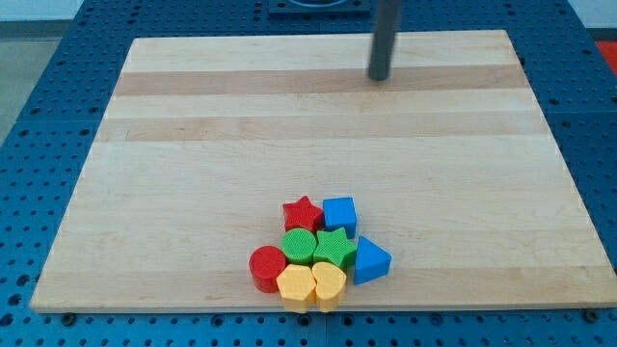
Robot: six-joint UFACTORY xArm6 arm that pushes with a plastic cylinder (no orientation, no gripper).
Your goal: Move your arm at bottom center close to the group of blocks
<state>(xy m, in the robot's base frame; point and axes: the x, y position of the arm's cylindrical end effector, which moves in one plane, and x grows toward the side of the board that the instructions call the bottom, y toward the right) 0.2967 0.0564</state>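
My tip (379, 78) sits at the far side of the wooden board (193, 173), a little right of centre, resting on bare wood with nothing against it; it is a plain rod end, so there is nothing to open, close or hold.

The group of blocks is well apart from it, packed together at the near edge around the middle. I count a red star (303, 213) and a blue cube (339, 214) on the far side of the cluster, a green cylinder (299, 245) and a green star (334, 247) in the centre, a red cylinder (267, 267) on the left, a blue wedge-like block (371, 260) on the right, and two yellow blocks nearest the edge, one roughly hexagonal (295, 285) and one heart-shaped (329, 281).

My worry is the approach. If I come straight down the board, I would likely hit the red star or the blue cube first and shove the whole cluster. The yellow pair sits just beside the near rim, so even a small push could tip them off. Overshooting is the main risk, so I should stop short.
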